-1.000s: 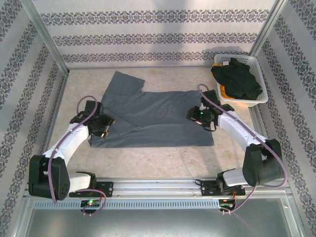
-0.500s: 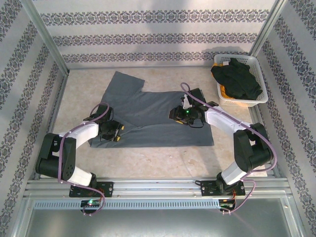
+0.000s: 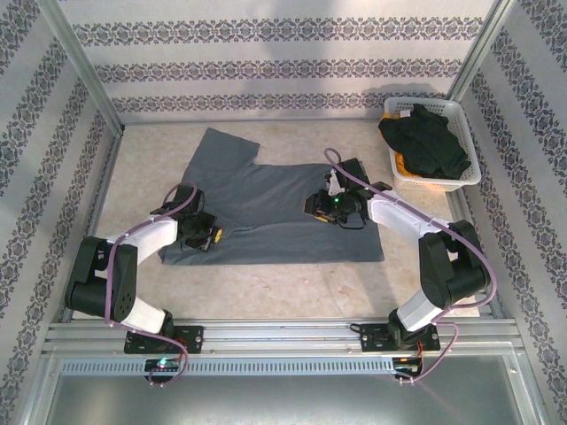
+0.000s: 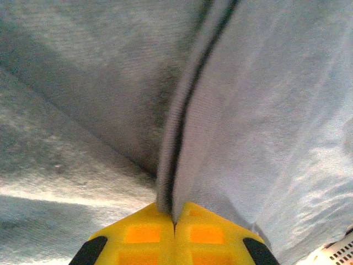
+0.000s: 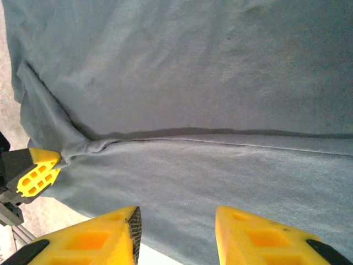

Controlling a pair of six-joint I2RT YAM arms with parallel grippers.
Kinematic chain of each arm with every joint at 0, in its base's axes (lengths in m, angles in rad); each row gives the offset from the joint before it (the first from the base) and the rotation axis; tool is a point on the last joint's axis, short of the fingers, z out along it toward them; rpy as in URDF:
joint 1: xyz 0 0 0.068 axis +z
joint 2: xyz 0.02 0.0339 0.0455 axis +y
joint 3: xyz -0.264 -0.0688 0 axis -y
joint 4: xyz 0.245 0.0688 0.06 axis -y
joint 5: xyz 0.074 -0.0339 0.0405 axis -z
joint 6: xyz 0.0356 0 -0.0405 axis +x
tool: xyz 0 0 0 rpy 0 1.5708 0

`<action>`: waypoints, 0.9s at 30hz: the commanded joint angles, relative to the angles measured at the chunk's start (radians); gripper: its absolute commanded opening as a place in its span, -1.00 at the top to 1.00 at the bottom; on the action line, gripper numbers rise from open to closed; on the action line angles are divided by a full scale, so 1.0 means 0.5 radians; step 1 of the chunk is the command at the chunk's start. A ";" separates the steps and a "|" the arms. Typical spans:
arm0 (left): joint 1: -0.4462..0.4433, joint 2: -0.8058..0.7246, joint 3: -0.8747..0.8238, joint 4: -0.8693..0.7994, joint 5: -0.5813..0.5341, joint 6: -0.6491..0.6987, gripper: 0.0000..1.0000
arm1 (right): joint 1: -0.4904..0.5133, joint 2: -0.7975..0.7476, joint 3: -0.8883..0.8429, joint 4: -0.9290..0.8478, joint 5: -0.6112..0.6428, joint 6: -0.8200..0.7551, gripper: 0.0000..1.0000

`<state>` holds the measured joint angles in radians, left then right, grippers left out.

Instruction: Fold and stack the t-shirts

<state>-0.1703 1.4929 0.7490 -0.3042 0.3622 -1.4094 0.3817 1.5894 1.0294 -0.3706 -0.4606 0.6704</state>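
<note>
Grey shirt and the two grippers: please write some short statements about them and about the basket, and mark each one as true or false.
1. The left gripper is shut on a ridge of the grey shirt. True.
2. The right gripper is shut on the grey shirt. False: its jaws stand open over the cloth.
3. The black shirt lies in the basket. True.
4. The grey shirt is folded into a small packet. False: it lies spread wide on the table.
5. The basket stands at the near left corner. False: it stands at the far right corner.
</note>
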 commanded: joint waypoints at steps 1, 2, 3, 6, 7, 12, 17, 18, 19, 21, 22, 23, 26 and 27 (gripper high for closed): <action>-0.018 0.047 0.169 -0.004 -0.038 0.117 1.00 | -0.021 -0.036 0.016 -0.012 0.013 0.020 0.18; -0.018 0.086 0.224 0.001 -0.017 0.164 1.00 | -0.024 -0.036 0.016 0.000 -0.005 0.027 0.18; -0.016 0.140 0.307 -0.030 -0.007 0.250 1.00 | -0.027 -0.036 0.020 0.018 -0.023 0.038 0.18; -0.018 0.342 0.571 -0.173 0.044 0.509 1.00 | -0.029 -0.006 0.035 0.045 -0.091 0.058 0.21; -0.018 0.407 0.662 -0.229 0.062 0.584 1.00 | -0.026 0.002 0.046 0.048 -0.109 0.058 0.22; -0.045 0.692 1.097 -0.591 0.025 0.952 1.00 | -0.033 -0.007 0.040 0.041 -0.114 0.086 0.25; -0.098 0.894 1.346 -0.680 0.040 1.153 1.00 | -0.030 -0.012 -0.002 0.064 -0.144 0.116 0.28; -0.119 0.926 1.394 -0.714 0.033 1.189 1.00 | -0.029 -0.016 -0.014 0.067 -0.140 0.121 0.28; -0.138 0.959 1.445 -0.754 0.024 1.227 1.00 | -0.030 -0.019 -0.024 0.063 -0.140 0.123 0.28; -0.176 1.020 1.523 -0.849 0.002 1.297 1.00 | -0.032 -0.021 -0.036 0.060 -0.146 0.126 0.28; -0.194 1.054 1.557 -0.906 -0.020 1.319 1.00 | -0.033 -0.017 -0.039 0.057 -0.150 0.124 0.29; -0.205 1.076 1.579 -0.942 -0.036 1.338 1.00 | -0.033 -0.016 -0.039 0.054 -0.151 0.126 0.28; -0.228 1.118 1.592 -0.973 -0.072 1.371 1.00 | -0.032 -0.004 -0.043 0.059 -0.159 0.132 0.28; -0.231 1.122 1.588 -0.971 -0.087 1.376 1.00 | -0.032 0.001 -0.043 0.062 -0.161 0.136 0.29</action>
<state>-0.2760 2.0342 1.5246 -0.7040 0.3573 -0.7841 0.3752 1.5894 1.0187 -0.3470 -0.5186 0.7296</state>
